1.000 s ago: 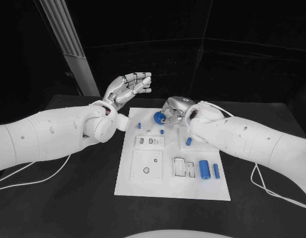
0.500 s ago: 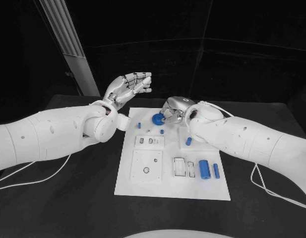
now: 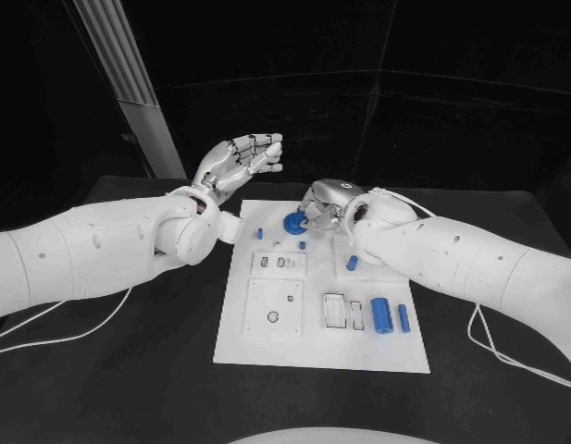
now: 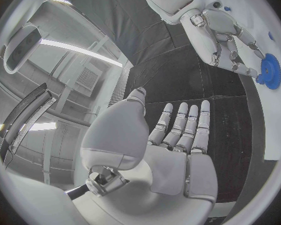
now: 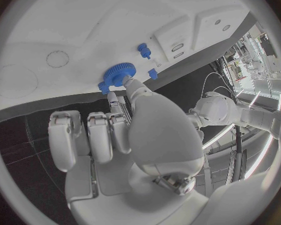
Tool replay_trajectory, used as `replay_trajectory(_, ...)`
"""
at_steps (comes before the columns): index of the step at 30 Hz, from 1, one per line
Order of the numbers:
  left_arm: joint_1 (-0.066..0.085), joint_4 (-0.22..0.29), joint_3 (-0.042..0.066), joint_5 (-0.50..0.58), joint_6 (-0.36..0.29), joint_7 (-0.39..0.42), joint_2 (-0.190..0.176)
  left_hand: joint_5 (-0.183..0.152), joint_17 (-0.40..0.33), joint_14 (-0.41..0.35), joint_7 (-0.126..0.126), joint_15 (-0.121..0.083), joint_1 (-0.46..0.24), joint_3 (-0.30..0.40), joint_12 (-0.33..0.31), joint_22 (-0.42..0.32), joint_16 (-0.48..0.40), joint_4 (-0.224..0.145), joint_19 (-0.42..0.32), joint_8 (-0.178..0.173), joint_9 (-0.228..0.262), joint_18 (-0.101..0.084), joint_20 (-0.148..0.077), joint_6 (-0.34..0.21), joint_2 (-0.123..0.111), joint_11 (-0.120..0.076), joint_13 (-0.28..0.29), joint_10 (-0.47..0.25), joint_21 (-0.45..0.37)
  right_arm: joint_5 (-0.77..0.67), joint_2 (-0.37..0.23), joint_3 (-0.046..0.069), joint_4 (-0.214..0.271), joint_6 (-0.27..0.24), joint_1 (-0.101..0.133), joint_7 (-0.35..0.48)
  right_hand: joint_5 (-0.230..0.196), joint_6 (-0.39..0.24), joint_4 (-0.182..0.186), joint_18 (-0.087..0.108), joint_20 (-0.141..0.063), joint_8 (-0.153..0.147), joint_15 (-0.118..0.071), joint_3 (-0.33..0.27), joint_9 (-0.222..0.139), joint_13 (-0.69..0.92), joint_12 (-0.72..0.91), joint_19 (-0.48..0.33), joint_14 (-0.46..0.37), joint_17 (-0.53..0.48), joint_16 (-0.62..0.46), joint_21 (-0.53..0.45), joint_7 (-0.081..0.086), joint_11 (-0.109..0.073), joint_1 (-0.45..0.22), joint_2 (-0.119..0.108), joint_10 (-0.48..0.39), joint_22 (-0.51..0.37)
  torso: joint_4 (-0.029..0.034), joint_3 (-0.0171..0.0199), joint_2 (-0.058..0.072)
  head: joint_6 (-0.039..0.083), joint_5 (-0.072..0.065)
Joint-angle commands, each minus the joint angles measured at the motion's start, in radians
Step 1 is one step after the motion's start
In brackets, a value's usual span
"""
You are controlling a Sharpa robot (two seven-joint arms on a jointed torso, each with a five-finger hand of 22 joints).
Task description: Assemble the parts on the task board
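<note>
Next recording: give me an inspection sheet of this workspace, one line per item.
Surface: black table, white task board lying in its middle.
Job's things: blue toothed gear at the board's far end; blue cylinder and thin blue rod lying near its right edge; small blue pieces mid-board.
Clutter: nothing seen.
Hands: left hand raised above the table, holding nothing, fingers apart; right hand pinching the gear.
Cables: white cables on the table beside both arms.
Surroundings: dark backdrop, pale pillar at left.

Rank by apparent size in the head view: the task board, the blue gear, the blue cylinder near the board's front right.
1. Task board, by far the largest.
2. Blue cylinder.
3. Blue gear, partly hidden by the right hand and farther from the camera, so ranks two and three are unsure.
</note>
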Motion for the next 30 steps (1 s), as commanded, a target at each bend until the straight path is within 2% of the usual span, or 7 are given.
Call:
replay_trajectory(1,0.002,0.0,0.001,-0.004,0.002,0.202,0.0,0.003,0.002,-0.004,0.133,0.0,-0.002,-0.006,-0.002,-0.002,-0.002,0.0,-0.008,0.004,0.0,0.005,0.0,-0.005,0.008,0.002,0.001,-0.004,-0.002,-0.005,-0.006,0.001,0.01,-0.046,0.002,0.03,-0.006,0.001,0.001,-0.007,0.004,0.005,0.004,-0.006,0.003,0.263,0.003,0.102,0.104,0.263,0.002,0.003,0.0,0.005,-0.011,-0.002,0.106,0.263,0.0004,0.0002,0.0,0.0,0.001)
replay_trajectory(6,0.002,-0.002,0.001,-0.004,0.003,0.202,0.001,0.004,0.002,-0.004,0.133,0.0,-0.001,-0.006,-0.002,-0.002,-0.002,0.0,-0.008,0.004,0.0,0.005,0.0,-0.006,0.009,0.002,0.001,-0.004,-0.002,0.007,-0.022,0.001,0.031,-0.116,0.002,0.072,-0.01,0.043,0.005,-0.007,0.003,0.024,0.002,-0.008,0.013,0.263,0.003,0.102,0.104,0.263,0.002,0.003,-0.005,0.002,-0.017,0.008,0.106,0.263,-0.0002,0.0008,-0.001,-0.001,0.003)
replay_trajectory(9,0.002,-0.005,0.001,-0.004,0.003,0.202,0.001,0.004,0.002,-0.004,0.133,0.0,-0.001,-0.006,-0.002,-0.002,-0.002,0.0,-0.008,0.004,0.0,0.005,0.0,-0.006,0.009,0.002,0.001,-0.004,-0.002,0.016,-0.032,0.001,0.045,-0.167,0.002,0.103,-0.003,0.092,0.003,-0.007,-0.004,0.043,-0.007,-0.001,0.021,0.263,0.003,0.102,0.104,0.263,0.002,0.003,-0.021,-0.012,-0.012,0.023,0.106,0.263,-0.0006,0.0006,-0.001,-0.002,0.003)
replay_trajectory(16,0.002,-0.008,0.001,-0.004,0.004,0.202,0.003,0.004,0.002,-0.004,0.133,0.0,-0.001,-0.006,-0.002,-0.002,-0.002,0.0,-0.008,0.004,0.0,0.005,0.0,-0.006,0.009,0.002,0.001,-0.004,-0.002,0.041,-0.054,0.001,0.07,-0.232,0.002,0.139,0.003,0.124,0.007,-0.007,-0.013,0.05,-0.017,0.005,0.025,0.263,0.003,0.102,0.104,0.263,0.002,0.003,-0.031,-0.022,-0.014,0.037,0.106,0.263,0.0008,0.0005,0.0,0.0,0.001)
replay_trajectory(21,0.002,-0.01,0.001,-0.004,0.004,0.202,0.003,0.004,0.002,-0.004,0.133,0.0,0.0,-0.006,-0.002,-0.002,-0.002,0.0,-0.009,0.006,0.0,0.005,0.0,-0.006,0.01,0.002,0.001,-0.004,-0.002,0.099,-0.109,0.001,0.138,-0.259,0.004,0.143,0.005,0.128,0.013,-0.007,-0.016,0.046,-0.019,0.003,0.024,0.263,0.003,0.102,0.104,0.263,0.002,0.003,-0.028,-0.021,-0.023,0.039,0.106,0.263,-0.0025,-0.0014,-0.004,0.0,0.002)
replay_trajectory(23,0.002,-0.012,0.001,-0.004,0.003,0.202,0.003,0.004,0.002,-0.004,0.133,0.0,0.0,-0.006,-0.002,-0.002,-0.002,0.0,-0.009,0.006,0.0,0.005,0.0,-0.006,0.01,0.002,0.001,-0.004,-0.002,0.144,-0.147,0.001,0.181,-0.264,0.008,0.148,0.005,0.12,0.015,-0.007,-0.017,0.038,-0.02,-0.001,0.021,0.263,0.003,0.102,0.104,0.263,0.002,0.003,-0.028,-0.021,-0.029,0.035,0.106,0.263,-0.0037,-0.0024,-0.005,-0.001,0.002)
replay_trajectory(30,0.002,-0.022,0.001,-0.004,0.003,0.201,0.007,0.005,0.002,-0.004,0.133,0.0,0.0,-0.006,-0.002,-0.002,-0.002,0.0,-0.009,0.007,0.0,0.005,0.0,-0.006,0.01,0.002,0.001,-0.004,-0.002,0.28,-0.281,0.001,0.311,-0.253,0.031,0.166,0.003,0.062,0.033,-0.007,-0.016,0.0,-0.015,-0.033,0.006,0.263,0.003,0.102,0.104,0.263,0.002,0.003,-0.018,-0.014,-0.07,0.006,0.106,0.263,-0.015,-0.0048,-0.014,-0.004,-0.005)
